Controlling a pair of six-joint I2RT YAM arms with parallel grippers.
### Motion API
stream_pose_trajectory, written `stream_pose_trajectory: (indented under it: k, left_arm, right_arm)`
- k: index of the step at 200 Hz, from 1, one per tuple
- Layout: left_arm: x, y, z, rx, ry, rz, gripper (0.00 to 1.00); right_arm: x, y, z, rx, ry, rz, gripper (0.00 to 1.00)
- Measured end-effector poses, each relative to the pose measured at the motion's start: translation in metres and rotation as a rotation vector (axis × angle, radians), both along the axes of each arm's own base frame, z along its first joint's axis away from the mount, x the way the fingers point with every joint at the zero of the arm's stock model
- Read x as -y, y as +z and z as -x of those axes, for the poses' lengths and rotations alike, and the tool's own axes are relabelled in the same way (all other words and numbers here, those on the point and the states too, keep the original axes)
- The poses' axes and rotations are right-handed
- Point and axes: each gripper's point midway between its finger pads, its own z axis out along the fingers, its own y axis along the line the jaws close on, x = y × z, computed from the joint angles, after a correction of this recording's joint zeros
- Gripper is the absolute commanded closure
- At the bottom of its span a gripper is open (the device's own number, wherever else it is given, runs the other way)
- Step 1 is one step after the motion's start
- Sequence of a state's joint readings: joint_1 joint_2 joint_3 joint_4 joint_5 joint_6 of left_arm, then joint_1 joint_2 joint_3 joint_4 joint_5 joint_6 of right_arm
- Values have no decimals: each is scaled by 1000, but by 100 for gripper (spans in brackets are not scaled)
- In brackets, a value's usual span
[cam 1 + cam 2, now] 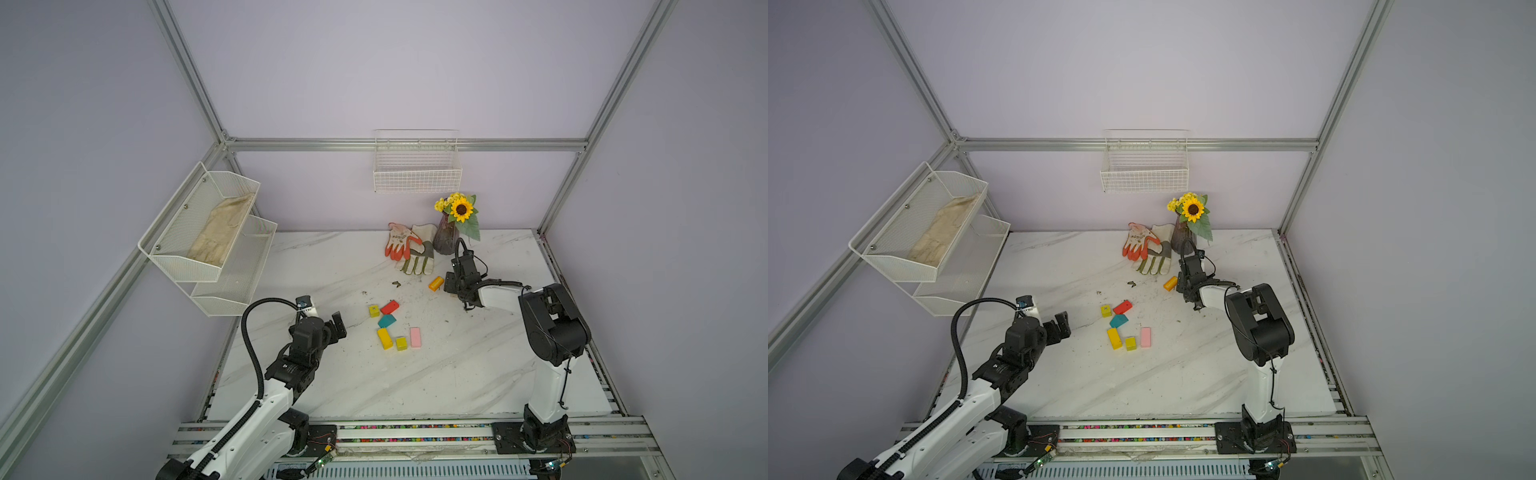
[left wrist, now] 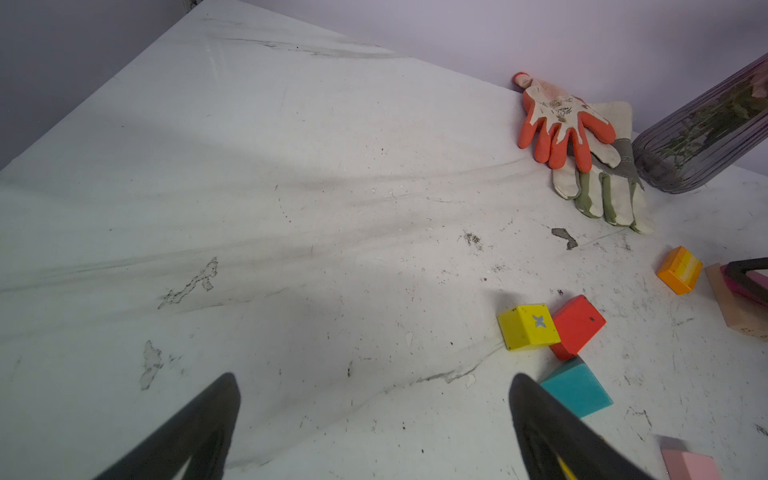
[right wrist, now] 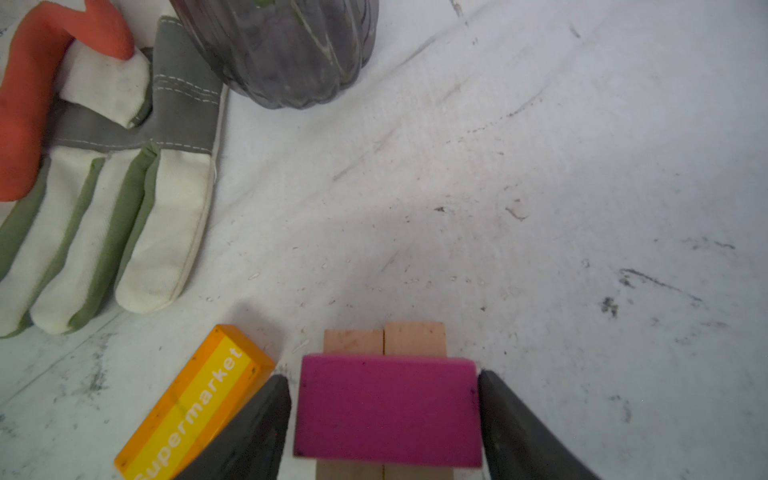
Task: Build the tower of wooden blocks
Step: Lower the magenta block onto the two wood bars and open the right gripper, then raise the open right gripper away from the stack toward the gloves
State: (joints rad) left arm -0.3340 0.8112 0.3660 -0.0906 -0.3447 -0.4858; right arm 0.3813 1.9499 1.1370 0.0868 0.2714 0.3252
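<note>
The marbled surface carries everything, and the two arms come in from its near edge. The left hand hangs with its fingers spread wide apart and nothing between them, facing a loose cluster of wood blocks in the middle. The right hand is down low further back, in front of the dark vase and the pair of gloves. There the tower is only begun. The right wrist view shows a magenta block lying flat across two tan pieces set side by side, its long axis running from one finger to the other. The fingers flank its short ends very closely, and I cannot tell whether they clamp it or stand just clear of it. Just beside that hand, on the side toward the cluster, lies the orange block, flat, its long axis slanted against the magenta block's. It is much nearer the right hand than the left, so it looks like the natural next piece, and the wrist would need to turn until the fingers close across its narrow width. The remaining pieces lie nearer the left hand: a red bar, a teal peak, a yellow bar, a pink bar and two yellow cubes.
</note>
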Motion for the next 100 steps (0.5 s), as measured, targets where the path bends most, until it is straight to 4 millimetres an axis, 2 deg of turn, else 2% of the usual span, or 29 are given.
stream_pose_trajectory:
  k: [39, 64, 80, 100]
  left_arm:
    - [0, 0, 0, 0, 0, 0, 1]
    - [0, 0, 0, 0, 0, 0, 0]
    - [0, 0, 0, 0, 0, 0, 1]
    - [0, 0, 0, 0, 0, 0, 1]
  right_arm:
    - [0, 2, 0, 10, 0, -3, 25]
    - [5, 12, 11, 22, -2, -9, 23]
    - [8, 33, 21, 63, 0, -26, 22]
    - [4, 75, 32, 167, 24, -75, 22]
